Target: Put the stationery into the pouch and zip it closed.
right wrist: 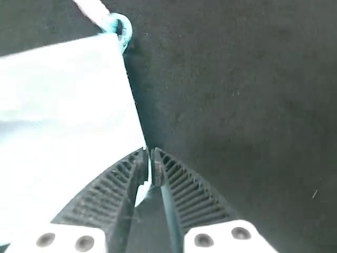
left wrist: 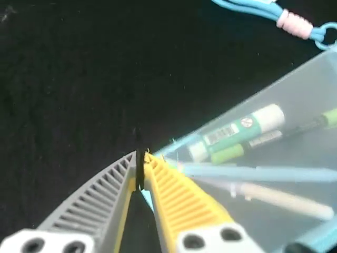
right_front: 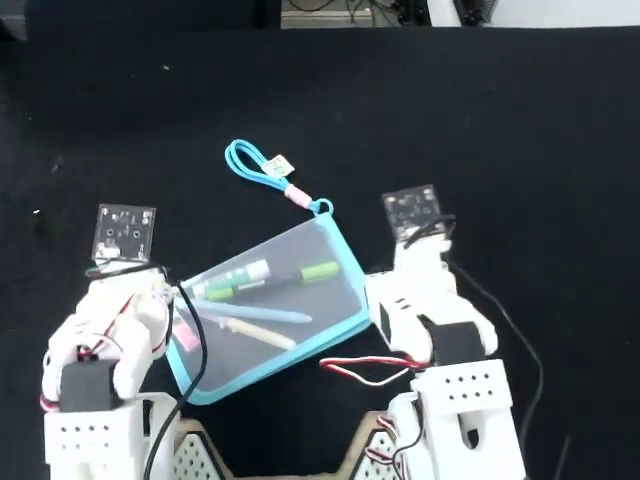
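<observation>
High view: the pouch [right_front: 300,295] lies tilted on the black table [right_front: 450,100] with pens [right_front: 260,312] inside. The wrist views show more: the left gripper [left wrist: 141,156] is shut on nothing beside one pouch edge, and the right gripper [right wrist: 149,154] pinches the other.

A black table covering [right_front: 330,110] spreads under everything in the high view. It is matte, with a few pale specks [right_front: 37,211] of lint toward its left side. Beyond the covering's far edge sits a light grey box-like object [right_front: 325,13] with dark cables [right_front: 440,10] just beside it, and past the covering's far right corner is a white surface [right_front: 570,10].
</observation>
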Motion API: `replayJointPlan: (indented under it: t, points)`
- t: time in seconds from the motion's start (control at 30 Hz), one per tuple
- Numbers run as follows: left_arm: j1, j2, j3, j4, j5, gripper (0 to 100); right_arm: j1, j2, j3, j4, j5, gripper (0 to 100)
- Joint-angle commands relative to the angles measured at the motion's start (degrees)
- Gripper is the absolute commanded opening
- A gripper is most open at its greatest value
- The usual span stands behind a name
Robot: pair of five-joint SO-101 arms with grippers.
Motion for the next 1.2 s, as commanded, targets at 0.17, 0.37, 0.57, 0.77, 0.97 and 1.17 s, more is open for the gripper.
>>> replayJointPlan:
  t: [0.17,0.37,0.57,0.77,0.97,1.17]
  points:
    - [-0.48,-11.08,1.98,3.6,-0.35,4,-0.44,-1.27,-4.97,3.43,-3.43,1.2]
    - [-0.48,-19.6,6.99,5.27,-0.7,4,-0.79,-16.84,2.07,3.52,-2.2,1.4]
    - [-0.48,-18.55,7.6,5.19,-0.44,4,-0.79,-39.96,13.05,7.3,4.48,1.5]
    - [-0.66,-18.55,7.6,6.77,4.48,4,-0.53,-38.64,12.26,11.52,-1.76,5.7]
    - [-0.57,-18.55,12.35,6.86,9.23,4,-0.53,-40.57,14.02,19.52,-2.37,5.7]
    - [-1.45,-18.46,21.05,4.22,9.67,4,0.44,-41.63,19.47,18.11,-1.23,1.2]
